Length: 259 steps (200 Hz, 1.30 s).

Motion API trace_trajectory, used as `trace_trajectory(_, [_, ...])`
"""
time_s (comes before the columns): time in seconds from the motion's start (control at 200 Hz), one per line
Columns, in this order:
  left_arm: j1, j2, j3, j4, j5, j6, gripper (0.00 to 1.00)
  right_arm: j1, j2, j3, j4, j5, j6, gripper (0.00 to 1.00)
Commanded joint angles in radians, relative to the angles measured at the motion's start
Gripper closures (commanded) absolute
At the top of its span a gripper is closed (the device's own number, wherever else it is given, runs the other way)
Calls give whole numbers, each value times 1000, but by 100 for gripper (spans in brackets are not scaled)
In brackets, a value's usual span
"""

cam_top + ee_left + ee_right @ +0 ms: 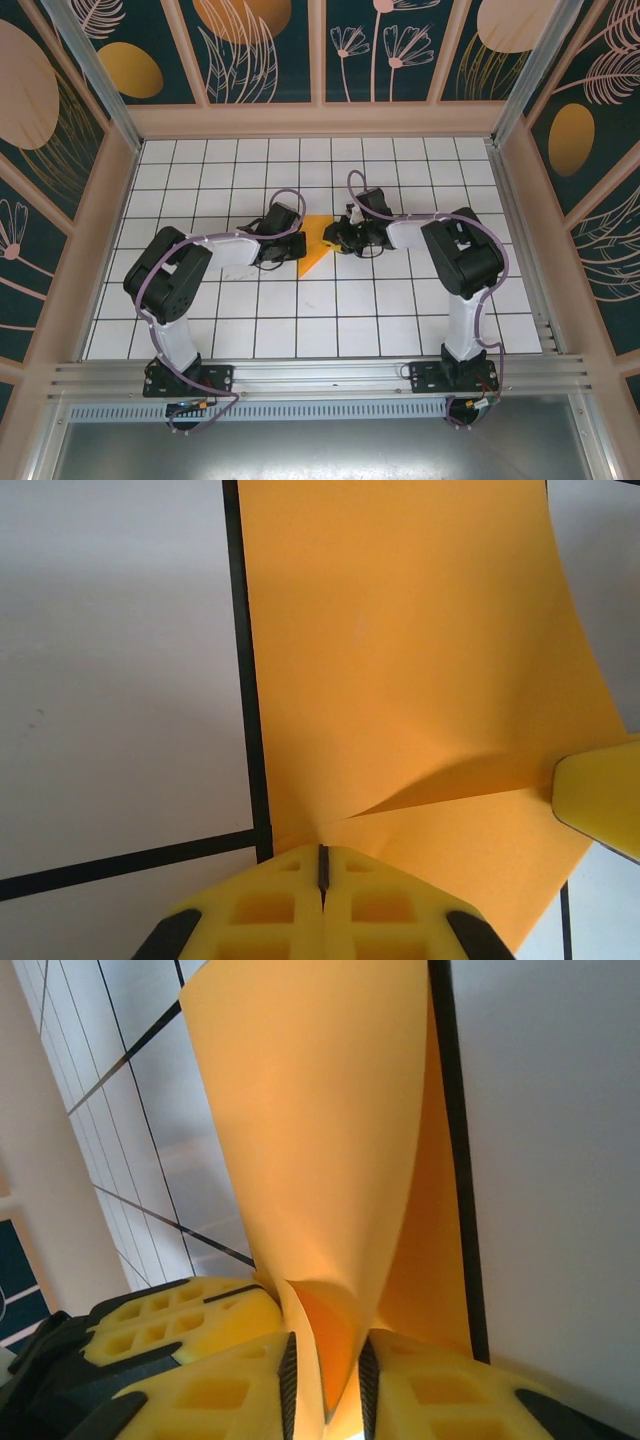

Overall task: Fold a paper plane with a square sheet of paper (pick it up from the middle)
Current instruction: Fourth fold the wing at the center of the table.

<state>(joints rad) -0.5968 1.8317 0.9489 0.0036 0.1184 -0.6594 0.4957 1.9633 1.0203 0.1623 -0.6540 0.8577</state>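
Between right end effector [326, 1385] pads [288, 1375], square sheet of paper [310, 1140]

counter [400, 320]: the two arms are bolted at its near edge, the left arm on the left and the right arm on the right.
square sheet of paper [316, 245]: near the middle of the counter, between the two tools; partly on the counter, partly raised off it.
left tool [291, 243]: at the sheet's left edge, fingertips meeting on that edge.
right tool [337, 238]: at the sheet's right side, with a raised fold of the sheet between its fingers [250, 1380].
tools: facing each other across the sheet, near each other.
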Motion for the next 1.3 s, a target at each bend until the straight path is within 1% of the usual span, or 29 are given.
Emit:
trace_trajectory(0.0, [4,-39,-15,-7,-13,10,92,4,16,21,21,-23,19,80])
trace_trajectory(0.16, [3,-95,-21,12,-14,22,80,-1,-7,14,-3,7,29,92])
trace_trajectory(0.23, [3,-112,-33,36,-5,27,73,-2,-31,13,-29,34,29,96])
trace_trajectory(0.275, [4,-155,-44,61,6,31,69,-5,-51,11,-49,56,30,97])
trace_trajectory(0.37, [4,-195,-77,126,45,42,61,-5,-102,-4,-99,112,31,99])
trace_trajectory(0.56, [3,-264,-142,260,145,83,52,-6,-234,-81,-169,221,72,100])
trace_trajectory(0.636, [3,-287,-167,299,172,97,47,-6,-280,-109,-197,264,98,100])
trace_trajectory(0.751, [4,-315,-209,368,218,112,37,-5,-333,-154,-218,322,179,100])
trace_trajectory(0.821, [4,-320,-241,421,235,122,31,-5,-340,-181,-189,322,245,100])
trace_trajectory(0.886, [2,-315,-278,466,226,146,27,-4,-335,-186,-172,320,286,100])
trace_trajectory(1.031, [-12,-308,-312,514,211,193,27,-3,-310,-161,-155,303,326,100])
trace_trajectory(1.151, [-24,-312,-310,504,182,241,27,-1,-268,-112,-147,265,327,100])
trace_trajectory(1.221, [-32,-307,-312,511,183,261,29,0,-244,-86,-156,251,328,100])
trace_trajectory(1.291, [-40,-288,-307,517,191,275,32,0,-225,-70,-162,238,335,100])
